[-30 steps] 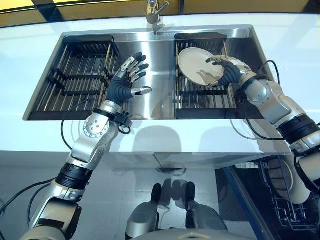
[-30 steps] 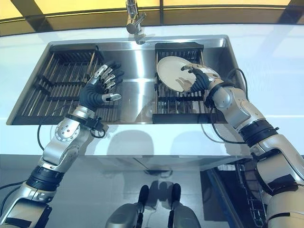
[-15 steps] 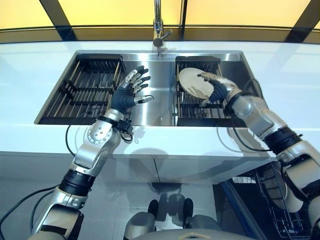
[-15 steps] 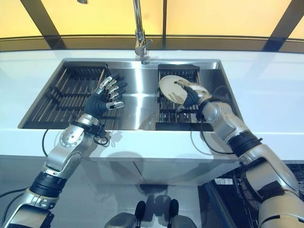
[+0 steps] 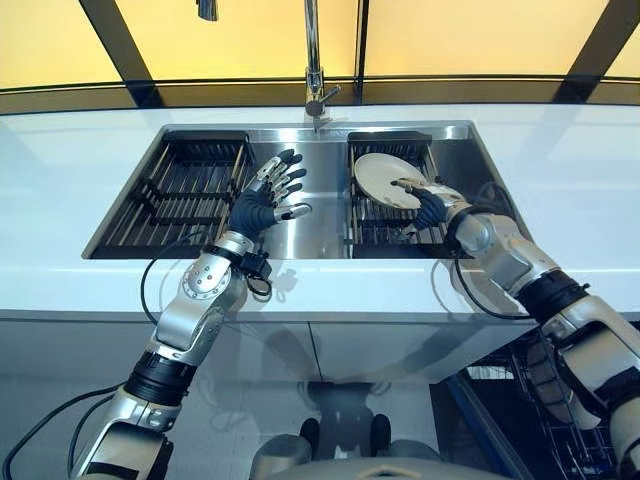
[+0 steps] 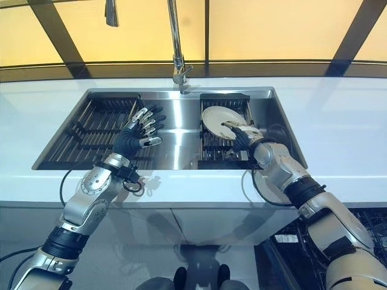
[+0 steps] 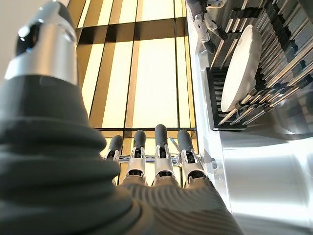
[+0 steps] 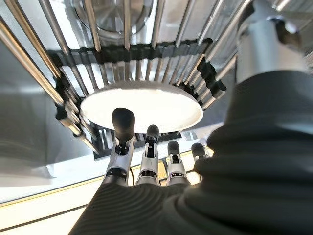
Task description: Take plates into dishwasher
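- A white plate (image 5: 386, 179) leans tilted in the black rack (image 5: 385, 222) in the right part of the steel sink (image 5: 318, 215), which is sunk into the white bench (image 5: 60, 160).
- The right robot hand (image 5: 428, 203) is at the plate's near edge: its fingers (image 8: 123, 128) reach straight along the plate's face, and the thumb stands apart. No grip shows (from its wrist view the fingertips lie against the rim, not curled round it).
- The left robot hand (image 5: 262, 199) hovers over the middle of the sink, just beside a second black rack (image 5: 185, 190) on the left. Its fingers are spread and straight, and it holds nothing.
- A tap (image 5: 316, 62) rises behind the sink.
- A wire basket (image 5: 545, 400) holding another plate shows at lower right, below the bench.
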Motion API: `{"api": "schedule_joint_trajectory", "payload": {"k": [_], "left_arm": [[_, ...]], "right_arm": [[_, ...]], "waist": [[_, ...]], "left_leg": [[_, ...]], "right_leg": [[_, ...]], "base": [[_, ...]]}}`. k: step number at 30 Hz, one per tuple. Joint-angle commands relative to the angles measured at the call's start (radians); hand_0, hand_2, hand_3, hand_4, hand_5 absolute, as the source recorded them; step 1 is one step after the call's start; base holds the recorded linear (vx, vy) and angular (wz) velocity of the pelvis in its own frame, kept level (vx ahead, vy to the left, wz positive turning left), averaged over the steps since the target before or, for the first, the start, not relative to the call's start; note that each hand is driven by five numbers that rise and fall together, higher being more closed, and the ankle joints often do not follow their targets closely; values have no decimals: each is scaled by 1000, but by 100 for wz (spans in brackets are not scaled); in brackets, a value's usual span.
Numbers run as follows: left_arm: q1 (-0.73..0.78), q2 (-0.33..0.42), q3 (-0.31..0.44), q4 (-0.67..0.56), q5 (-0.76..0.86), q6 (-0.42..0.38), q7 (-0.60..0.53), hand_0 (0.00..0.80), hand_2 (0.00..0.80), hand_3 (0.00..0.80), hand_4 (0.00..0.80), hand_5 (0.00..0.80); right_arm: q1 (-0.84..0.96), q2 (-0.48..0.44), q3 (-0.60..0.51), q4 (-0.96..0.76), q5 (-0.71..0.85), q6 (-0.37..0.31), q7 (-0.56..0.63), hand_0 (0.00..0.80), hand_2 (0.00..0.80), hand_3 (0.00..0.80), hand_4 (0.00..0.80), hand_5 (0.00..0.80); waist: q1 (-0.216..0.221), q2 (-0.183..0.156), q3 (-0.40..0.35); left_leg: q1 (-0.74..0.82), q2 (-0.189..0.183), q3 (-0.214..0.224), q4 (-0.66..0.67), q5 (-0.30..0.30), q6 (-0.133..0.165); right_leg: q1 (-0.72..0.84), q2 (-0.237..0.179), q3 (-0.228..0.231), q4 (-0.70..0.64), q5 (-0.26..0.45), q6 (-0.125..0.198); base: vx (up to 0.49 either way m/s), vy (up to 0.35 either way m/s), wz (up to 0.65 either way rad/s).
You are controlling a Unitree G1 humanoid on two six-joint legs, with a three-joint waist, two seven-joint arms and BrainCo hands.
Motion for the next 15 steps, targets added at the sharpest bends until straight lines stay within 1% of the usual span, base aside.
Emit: {"api": "schedule_joint_trajectory", "payload": {"k": [1, 6, 12, 15], "left_arm": [[15, -29, 9, -35, 54, -22, -4, 0, 0, 0, 0, 0], [34, -30, 14, -39, 53, -14, -16, 0, 0, 0, 0, 0], [48, -18, 9, -50, 49, -8, -30, 0, 0, 0, 0, 0], [47, -7, 4, -43, 41, -21, -35, 0, 0, 0, 0, 0]], "right_arm": [[-57, -8, 4, 59, -4, 34, -84, 0, 0, 0, 0, 0], [-54, -4, -24, 80, 5, 71, -120, 0, 0, 0, 0, 0], [-71, -16, -15, 90, -6, 104, -136, 0, 0, 0, 0, 0], [-94, -30, -9, 95, -3, 109, -151, 0, 0, 0, 0, 0]], "waist": [[24, -5, -55], [27, 4, -51], [35, 14, -36], [38, 18, -23]], "left_leg": [[5, -53, -17, 0, -86, 54], [9, -53, -24, 0, -84, 54], [2, -50, -33, 0, -77, 54], [-6, -50, -37, 0, -75, 55]], "right_leg": [[71, 5, 30, 5, -101, 43], [75, 0, 25, 5, -98, 44], [69, -7, 17, 5, -94, 46], [61, -10, 12, 5, -93, 47]], "base": [[41, 21, 1], [40, 21, 1], [16, 8, 1], [4, 5, 1]]}}
